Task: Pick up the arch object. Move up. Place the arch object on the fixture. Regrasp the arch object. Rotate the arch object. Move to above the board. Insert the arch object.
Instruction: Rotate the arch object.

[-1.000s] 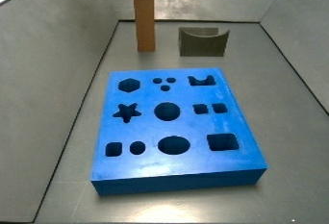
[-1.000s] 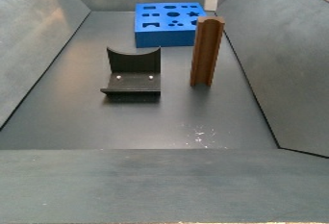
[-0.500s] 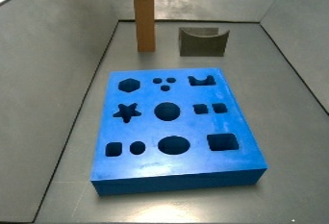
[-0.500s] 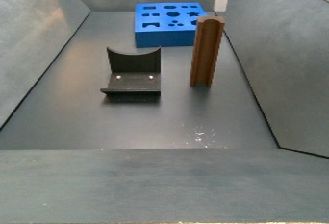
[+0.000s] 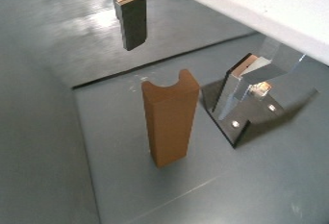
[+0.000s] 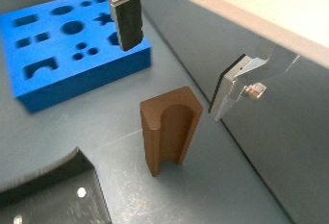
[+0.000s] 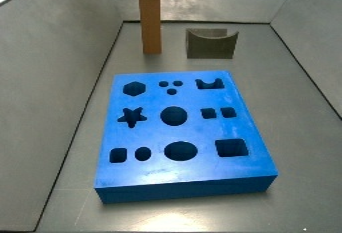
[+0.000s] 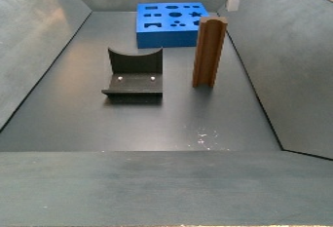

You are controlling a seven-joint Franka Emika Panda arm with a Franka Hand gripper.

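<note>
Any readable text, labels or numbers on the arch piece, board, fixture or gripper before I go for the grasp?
None readable in any view.
Arch object: plain orange-brown, standing upright, no marking.
Board: blue with shaped cutouts only.
Fixture: dark, unmarked.
Gripper, above the arch object: one finger and a second finger bear no lettering.

Lab test bin, grey walls
</note>
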